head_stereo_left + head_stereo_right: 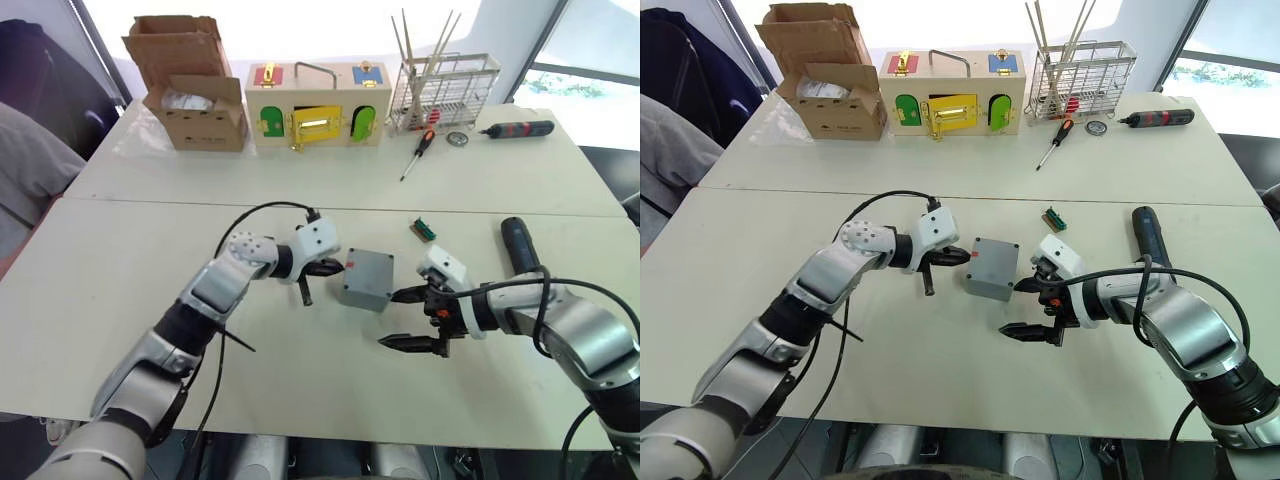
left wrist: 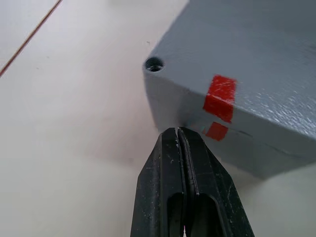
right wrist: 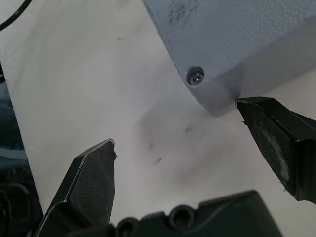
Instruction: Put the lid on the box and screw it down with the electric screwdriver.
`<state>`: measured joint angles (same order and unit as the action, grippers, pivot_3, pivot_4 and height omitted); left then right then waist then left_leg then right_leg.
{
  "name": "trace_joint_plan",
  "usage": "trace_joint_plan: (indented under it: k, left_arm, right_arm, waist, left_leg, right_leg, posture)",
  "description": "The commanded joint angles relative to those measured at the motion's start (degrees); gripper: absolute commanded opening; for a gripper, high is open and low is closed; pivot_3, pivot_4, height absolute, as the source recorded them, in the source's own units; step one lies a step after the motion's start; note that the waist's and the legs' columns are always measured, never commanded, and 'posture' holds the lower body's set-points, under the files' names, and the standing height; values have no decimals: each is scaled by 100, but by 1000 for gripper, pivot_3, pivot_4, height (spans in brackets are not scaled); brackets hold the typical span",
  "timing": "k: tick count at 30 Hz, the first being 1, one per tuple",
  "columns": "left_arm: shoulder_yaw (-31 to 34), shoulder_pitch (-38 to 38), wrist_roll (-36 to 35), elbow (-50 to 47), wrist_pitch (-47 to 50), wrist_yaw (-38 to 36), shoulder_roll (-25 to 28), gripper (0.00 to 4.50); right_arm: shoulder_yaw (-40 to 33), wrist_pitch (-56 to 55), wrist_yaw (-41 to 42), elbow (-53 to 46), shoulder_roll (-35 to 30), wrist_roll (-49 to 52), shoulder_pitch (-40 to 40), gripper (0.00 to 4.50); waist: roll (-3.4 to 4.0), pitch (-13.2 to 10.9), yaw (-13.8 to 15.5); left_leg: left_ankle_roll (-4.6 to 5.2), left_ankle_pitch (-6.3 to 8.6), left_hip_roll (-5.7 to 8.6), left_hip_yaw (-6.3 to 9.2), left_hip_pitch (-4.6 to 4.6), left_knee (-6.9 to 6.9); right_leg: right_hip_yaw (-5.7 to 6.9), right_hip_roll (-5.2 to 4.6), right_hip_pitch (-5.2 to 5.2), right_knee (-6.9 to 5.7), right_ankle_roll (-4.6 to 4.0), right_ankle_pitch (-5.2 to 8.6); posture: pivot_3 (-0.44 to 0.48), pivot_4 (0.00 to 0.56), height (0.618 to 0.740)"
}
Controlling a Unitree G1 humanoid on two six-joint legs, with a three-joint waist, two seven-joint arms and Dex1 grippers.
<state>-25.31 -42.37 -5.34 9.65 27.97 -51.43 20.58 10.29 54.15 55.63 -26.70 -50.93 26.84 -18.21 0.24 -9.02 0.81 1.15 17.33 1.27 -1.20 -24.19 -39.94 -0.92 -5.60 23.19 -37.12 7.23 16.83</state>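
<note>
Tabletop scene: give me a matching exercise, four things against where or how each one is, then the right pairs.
Things:
1. left gripper
2. right gripper
3. electric screwdriver
4. wooden box with coloured doors

States or places:
a. lying on the near table, beyond the right arm
b. fingers closed, tip at the grey box beside its red mark
c. standing at the far edge, between the cardboard box and the wire rack
d. fingers spread wide, one tip by the grey box's corner

Pairs: 1-b, 2-d, 3-a, 4-c
</note>
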Motion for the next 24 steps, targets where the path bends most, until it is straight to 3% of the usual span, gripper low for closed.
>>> trace_joint_plan:
  k: [1,7,12,18,24]
  left_arm:
    - [187,-311,-15,373,-302,7,-324,0]
    - [203,-401,230,669,-623,-42,-292,0]
    - [122,23,534,-351,-300,-567,836,0]
    - [192,748,-115,-2167,871,-1029,1303,0]
    - [172,805,-67,-2084,1083,-569,914,0]
  right_arm:
    - [-217,193,-135,-448,122,312,-14,4459]
    - [-377,409,-289,-764,5,528,121,4459]
    - [-34,-609,-345,-25,-1036,-795,75,4459]
    - [277,-1378,-218,834,-616,-1237,-537,4459]
    - [634,-1747,102,1344,-222,-1500,-1001,4459]
  waist:
    - [-1,0,0]
    - [-1,-1,-10]
    - [-1,-1,-46]
    - [-1,0,-6]
    - [-2,0,-3]
  left_leg:
    - [0,0,0,1,-3,0]
    - [0,0,0,1,-3,0]
    - [0,0,0,-3,-7,2]
    - [-1,-1,-6,-3,-9,3]
    - [-1,0,0,0,-11,-8]
  right_leg:
    - [1,0,1,1,0,0]
    - [1,0,3,0,1,0]
    - [0,0,13,0,1,0]
    - [0,1,16,-5,1,0]
    - [-1,0,6,-4,1,0]
  posture:
    - [0,150,740]
    - [0,150,740]
    - [0,150,740]
    - [0,150,740]
    - [0,150,740]
